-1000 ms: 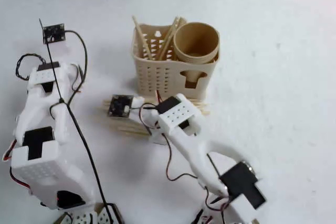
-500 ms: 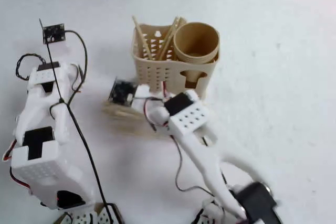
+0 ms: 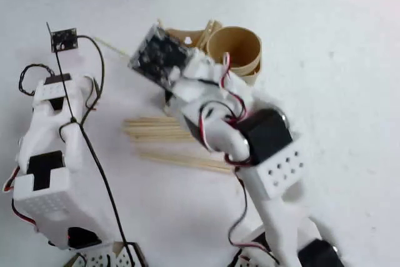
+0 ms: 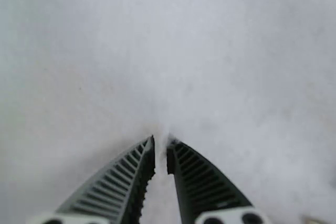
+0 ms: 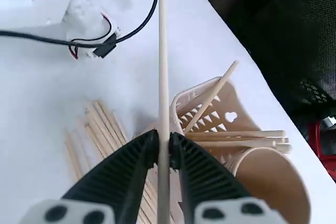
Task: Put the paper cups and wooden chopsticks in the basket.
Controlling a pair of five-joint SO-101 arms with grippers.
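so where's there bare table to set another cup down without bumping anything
Widest bare patch: the table to the right of the basket and its paper cup, out to the edge. The strip behind the basket is free. Crowded: in front of the basket, with the loose chopsticks, the right arm over them and a cable alongside.

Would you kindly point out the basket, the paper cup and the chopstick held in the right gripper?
basket (image 5: 220, 109): right wrist view, on its perforated side wall.
paper cup (image 3: 236, 47): high view, on the inside of its wall.
held chopstick (image 5: 161, 51): right wrist view, on the bare shaft, about mid-length.
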